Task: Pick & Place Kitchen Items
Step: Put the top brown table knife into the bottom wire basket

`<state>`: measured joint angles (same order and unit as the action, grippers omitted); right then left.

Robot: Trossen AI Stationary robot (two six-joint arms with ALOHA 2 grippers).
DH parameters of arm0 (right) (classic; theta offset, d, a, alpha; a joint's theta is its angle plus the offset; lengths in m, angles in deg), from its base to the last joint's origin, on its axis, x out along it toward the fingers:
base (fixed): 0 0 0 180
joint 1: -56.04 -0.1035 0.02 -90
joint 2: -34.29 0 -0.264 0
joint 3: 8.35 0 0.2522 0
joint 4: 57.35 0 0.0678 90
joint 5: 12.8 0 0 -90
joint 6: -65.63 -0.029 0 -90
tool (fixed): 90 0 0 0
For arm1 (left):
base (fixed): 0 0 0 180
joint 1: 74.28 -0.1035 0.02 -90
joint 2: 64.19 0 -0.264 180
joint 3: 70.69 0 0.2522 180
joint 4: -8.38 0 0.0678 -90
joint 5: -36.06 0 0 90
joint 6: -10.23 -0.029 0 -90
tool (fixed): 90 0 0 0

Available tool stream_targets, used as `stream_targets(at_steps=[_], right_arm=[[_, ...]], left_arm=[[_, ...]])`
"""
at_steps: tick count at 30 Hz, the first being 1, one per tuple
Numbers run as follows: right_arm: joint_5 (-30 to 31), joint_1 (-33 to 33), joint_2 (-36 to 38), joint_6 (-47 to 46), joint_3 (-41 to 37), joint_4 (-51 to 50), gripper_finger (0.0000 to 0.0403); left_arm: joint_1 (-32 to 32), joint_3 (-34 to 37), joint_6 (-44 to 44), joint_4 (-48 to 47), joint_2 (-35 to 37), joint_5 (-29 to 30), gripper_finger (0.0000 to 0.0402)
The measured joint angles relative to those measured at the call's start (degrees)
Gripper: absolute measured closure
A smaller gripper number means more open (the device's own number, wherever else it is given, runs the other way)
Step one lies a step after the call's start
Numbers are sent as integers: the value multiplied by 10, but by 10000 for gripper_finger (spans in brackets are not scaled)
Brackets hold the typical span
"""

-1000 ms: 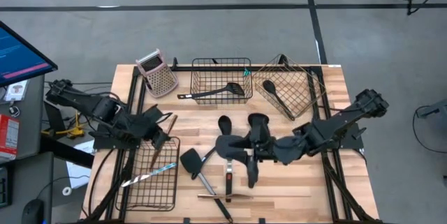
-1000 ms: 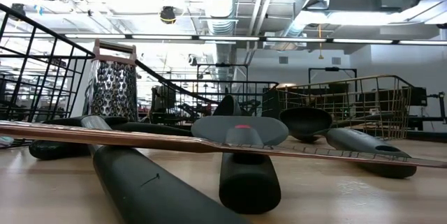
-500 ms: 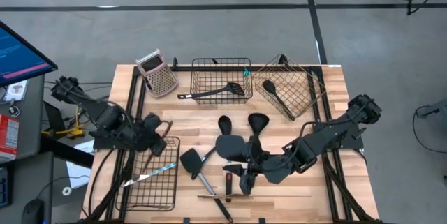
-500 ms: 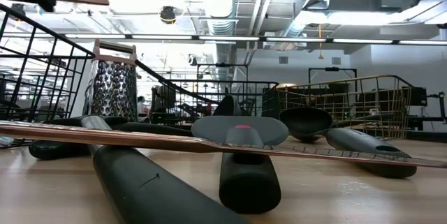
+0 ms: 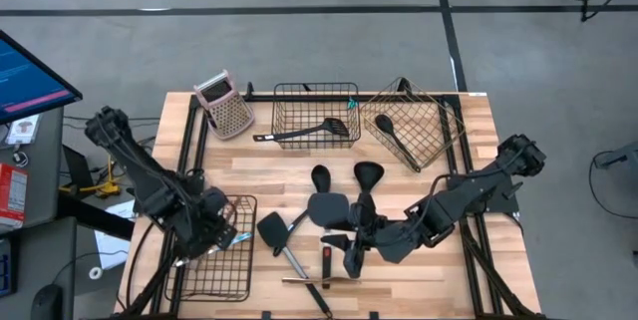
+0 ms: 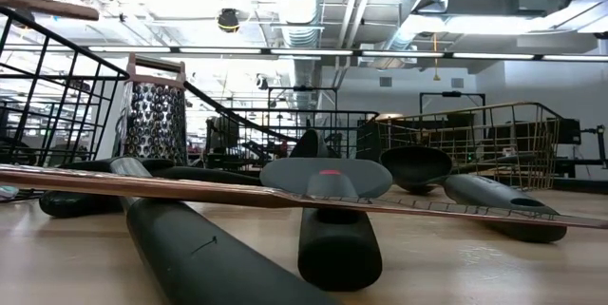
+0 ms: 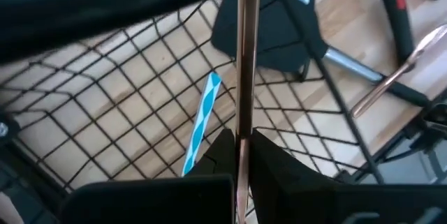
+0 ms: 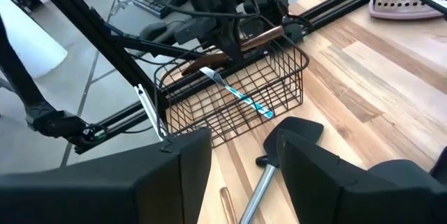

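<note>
My left gripper is over the black wire basket at the table's near left, shut on a thin copper-coloured utensil. That utensil also shows in the right wrist view. A teal-striped tool lies on the basket's floor. My right gripper is open and empty, high over the pile of black ladles and spatulas at mid-table. A black spatula lies beside the basket. My left gripper pinches the copper-coloured utensil's thin shaft between its two fingers. The shaft runs along the fingers and on past their tips. The utensil is lifted clear, above the basket's mesh floor.
A long copper-coloured tool and a black tool with a red dot lie near the front edge. At the far edge stand a grater, a black basket with a spatula, and a tilted copper-coloured basket with a spoon.
My left gripper has carried the copper-coloured utensil toward the table's near edge, from beside the basket's far rim to over the basket. My right gripper has gone toward the near edge over the utensil pile, then kept still.
</note>
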<state>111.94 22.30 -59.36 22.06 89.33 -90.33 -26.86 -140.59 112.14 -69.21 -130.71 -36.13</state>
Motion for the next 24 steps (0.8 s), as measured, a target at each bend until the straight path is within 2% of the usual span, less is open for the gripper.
stream_targets(at_steps=[16, 24], right_arm=[[0, 1, 0, 6, 0, -5, 242], [0, 1, 0, 6, 0, -5, 241]], left_arm=[[16, 0, 21, -2, -100, -19, 401], [16, 57, 21, 48, -112, -61, 401]])
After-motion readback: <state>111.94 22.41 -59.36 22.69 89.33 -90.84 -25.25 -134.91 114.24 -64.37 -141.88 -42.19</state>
